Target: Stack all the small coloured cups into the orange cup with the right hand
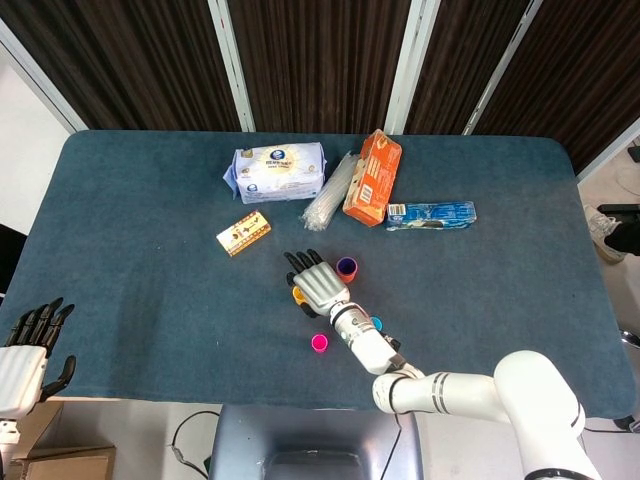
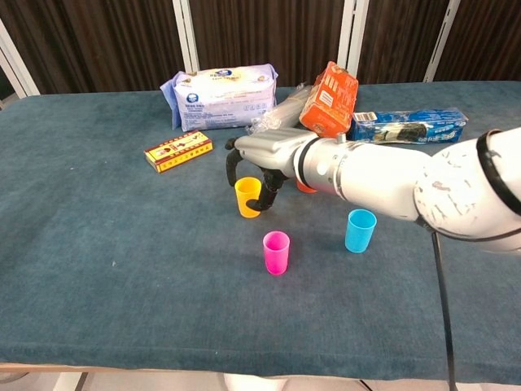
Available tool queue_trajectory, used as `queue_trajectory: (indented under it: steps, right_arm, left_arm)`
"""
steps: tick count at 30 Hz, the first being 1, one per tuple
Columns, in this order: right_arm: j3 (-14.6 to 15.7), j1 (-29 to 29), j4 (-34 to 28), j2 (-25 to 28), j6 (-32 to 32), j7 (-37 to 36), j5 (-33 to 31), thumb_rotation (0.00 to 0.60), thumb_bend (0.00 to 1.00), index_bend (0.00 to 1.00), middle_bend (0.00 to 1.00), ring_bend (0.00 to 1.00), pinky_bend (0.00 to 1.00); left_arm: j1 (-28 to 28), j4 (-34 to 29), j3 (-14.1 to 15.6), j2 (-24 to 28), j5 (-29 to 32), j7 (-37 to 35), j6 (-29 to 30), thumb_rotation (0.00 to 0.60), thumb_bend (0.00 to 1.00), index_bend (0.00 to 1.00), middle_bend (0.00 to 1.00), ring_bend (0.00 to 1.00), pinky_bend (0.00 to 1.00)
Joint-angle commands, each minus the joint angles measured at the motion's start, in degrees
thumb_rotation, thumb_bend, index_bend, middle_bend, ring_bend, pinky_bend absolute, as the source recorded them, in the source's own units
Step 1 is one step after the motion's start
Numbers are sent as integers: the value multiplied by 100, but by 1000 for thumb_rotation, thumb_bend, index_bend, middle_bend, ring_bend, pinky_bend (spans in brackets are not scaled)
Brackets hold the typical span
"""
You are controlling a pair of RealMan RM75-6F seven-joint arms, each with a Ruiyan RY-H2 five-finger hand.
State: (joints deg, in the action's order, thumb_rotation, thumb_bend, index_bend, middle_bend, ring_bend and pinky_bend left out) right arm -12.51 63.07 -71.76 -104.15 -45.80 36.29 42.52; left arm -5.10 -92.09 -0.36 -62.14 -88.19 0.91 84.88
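In the chest view my right hand (image 2: 254,165) arches over the yellow cup (image 2: 247,198), fingers on its left and thumb by its right side, with no firm grip showing. From the head view the right hand (image 1: 316,282) covers most of the yellow cup (image 1: 297,295). The orange cup (image 1: 346,274) stands just right of the hand with the purple cup (image 1: 347,266) nested inside it; in the chest view the arm hides most of the orange cup (image 2: 305,188). The pink cup (image 2: 276,252) and blue cup (image 2: 360,230) stand upright nearer the front. My left hand (image 1: 28,345) hangs off the table's front left, fingers spread, holding nothing.
Along the back lie a tissue pack (image 2: 221,96), a clear bag of straws (image 2: 281,114), an orange box (image 2: 329,98) and a blue biscuit packet (image 2: 407,125). A small yellow and red box (image 2: 178,151) lies left of the cups.
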Motion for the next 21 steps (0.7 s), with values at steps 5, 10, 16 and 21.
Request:
queue_trajectory:
  steps: [5, 10, 16, 21]
  right_arm:
    - [-19, 23, 130, -91, -155, 52, -44, 600, 477, 538, 0, 0, 0]
    - [-10, -8, 98, -47, -244, 79, -43, 600, 477, 603, 6, 0, 0]
    - [-28, -60, -11, 45, -322, 38, -1, 600, 477, 621, 18, 0, 0]
    - [-162, -147, -356, 272, -579, -94, 175, 600, 477, 621, 20, 0, 0]
  left_arm:
    - [0, 16, -4, 1, 2, -22, -4, 600, 469, 0, 0, 14, 97]
    - [6, 10, -6, 1, -13, -22, 16, 600, 469, 0, 0, 14, 97]
    - [18, 14, -6, -3, -31, -23, 46, 600, 469, 0, 0, 14, 97]
    - [16, 22, -12, 1, -27, -38, 42, 600, 469, 0, 0, 14, 97]
